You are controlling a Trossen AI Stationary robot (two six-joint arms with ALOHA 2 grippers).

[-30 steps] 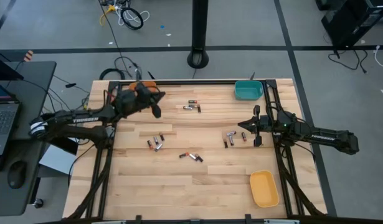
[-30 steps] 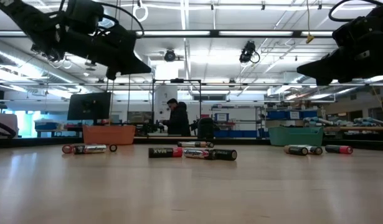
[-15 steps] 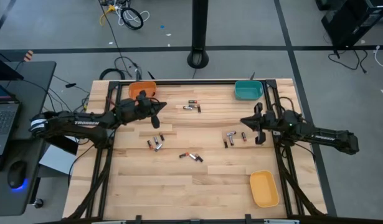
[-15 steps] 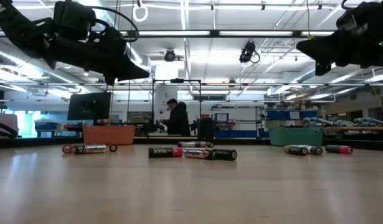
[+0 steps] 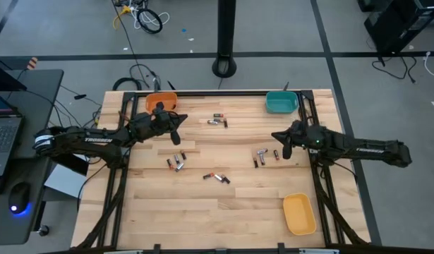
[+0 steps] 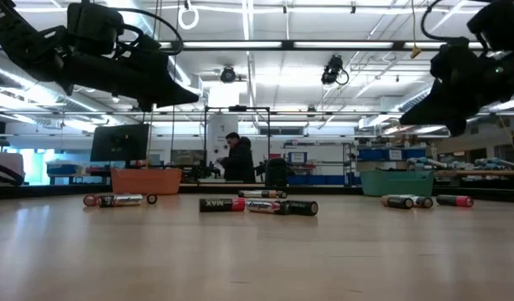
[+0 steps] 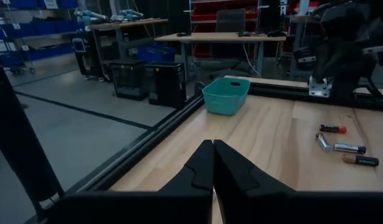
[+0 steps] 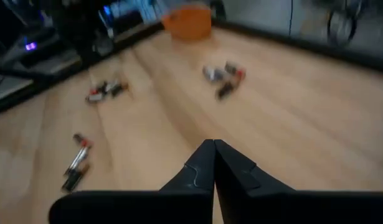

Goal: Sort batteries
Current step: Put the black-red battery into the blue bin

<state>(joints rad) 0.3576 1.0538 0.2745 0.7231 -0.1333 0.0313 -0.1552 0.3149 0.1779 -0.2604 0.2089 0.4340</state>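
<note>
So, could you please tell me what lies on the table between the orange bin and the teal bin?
In the high view, between the orange bin and the teal bin, a small cluster of batteries lies on otherwise bare wood.

A wooden surface [image 5: 202, 212] filled the middle of the overhead frame. An orange bin [image 5: 160, 101] sat near its upper left corner, a teal bin [image 5: 281, 102] near its upper right, a yellow bin [image 5: 299, 214] at lower right. A laptop [image 5: 3, 134] lay at the far left. A person [image 6: 236, 158] stood far behind, centre of the low frame.
</note>
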